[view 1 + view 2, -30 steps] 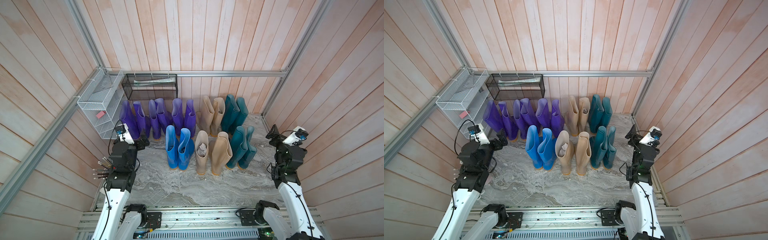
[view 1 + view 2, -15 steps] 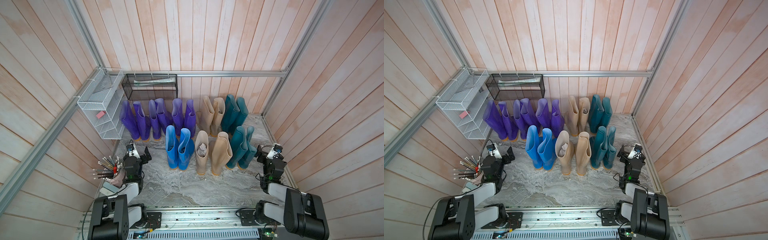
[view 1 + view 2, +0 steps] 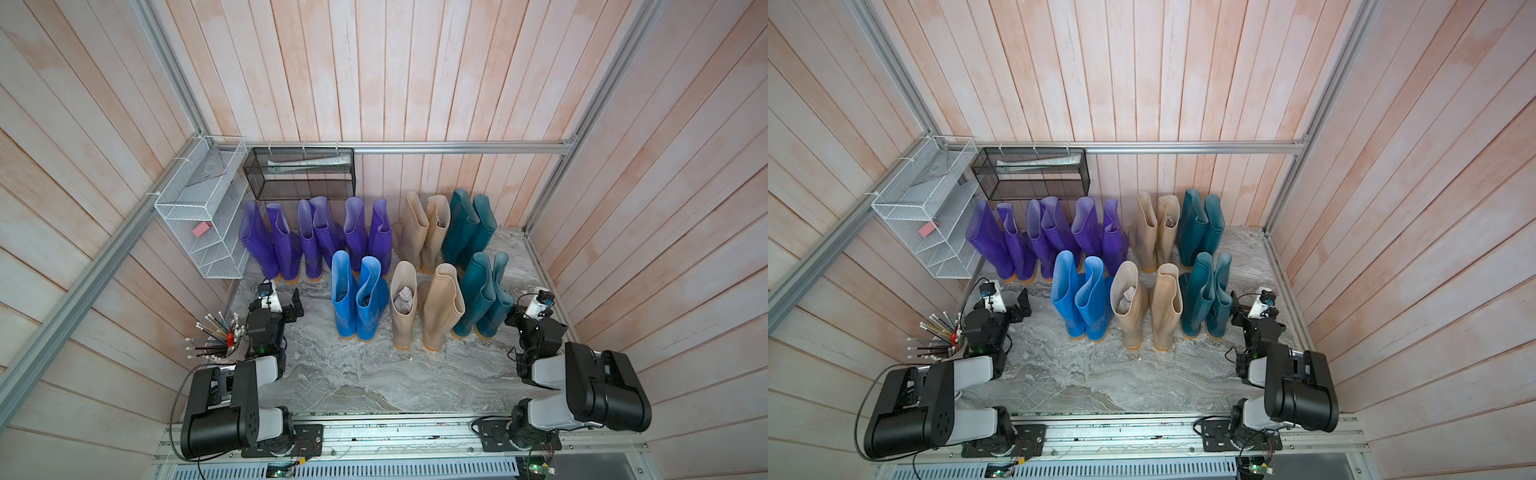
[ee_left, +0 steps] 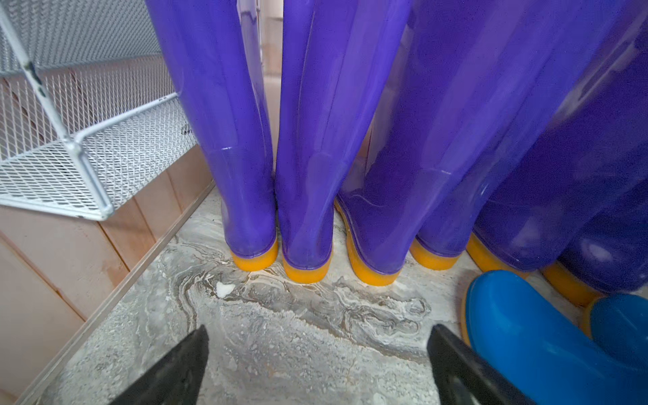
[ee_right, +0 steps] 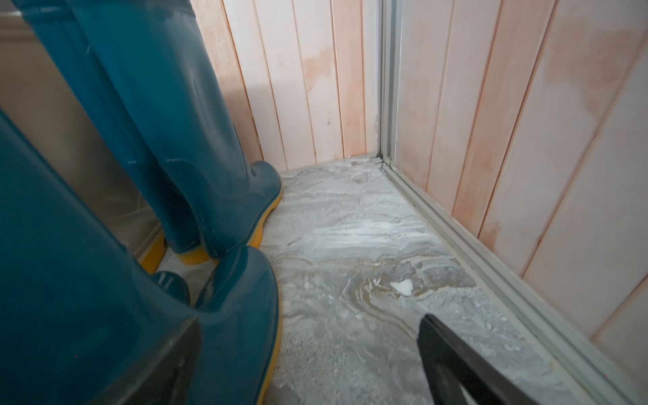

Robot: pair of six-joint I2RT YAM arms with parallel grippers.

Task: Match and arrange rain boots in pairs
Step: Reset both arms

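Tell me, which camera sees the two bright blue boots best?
Both top views: the whole blue boots stand upright, side by side, tops to soles. The left wrist view catches only their lower parts; the right wrist view shows none.

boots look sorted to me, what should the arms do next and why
Probably nothing more than the right arm straightening the outer front teal boot beside its mate. Each colour already stands paired: the purple boots, back beige pair and back teal pair along the wall, then the blue pair, front beige pair and front teal pair. The left gripper and right gripper are open and empty.
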